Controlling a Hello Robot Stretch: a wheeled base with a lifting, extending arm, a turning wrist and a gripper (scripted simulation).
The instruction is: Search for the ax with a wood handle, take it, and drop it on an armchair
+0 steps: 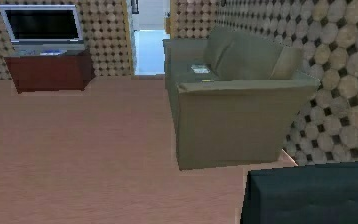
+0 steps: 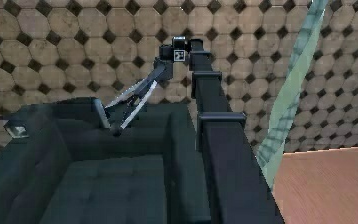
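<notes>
A dark, almost black armchair point(image 2: 97, 170) takes up the arm side view's lower left; its corner also shows at the forward view's bottom right point(image 1: 307, 195). The arm's dark bar point(image 2: 222, 130) rises along the chair's right side. My gripper point(image 2: 115, 120) reaches down and left from the white marker squares point(image 2: 177, 50), its thin pale fingers point(image 2: 137, 98) ending over the chair's backrest and seat. A small dark lump sits at the finger ends, against the chair. I cannot tell whether the gripper holds anything.
An olive-green sofa point(image 1: 237, 100) stands ahead with a small white thing point(image 1: 200, 70) on its seat. A TV point(image 1: 42, 25) sits on a red-brown cabinet point(image 1: 49, 72) at the left. A bright doorway point(image 1: 150, 45) opens behind. A small grey object point(image 2: 15, 128) lies on the dark chair's left arm.
</notes>
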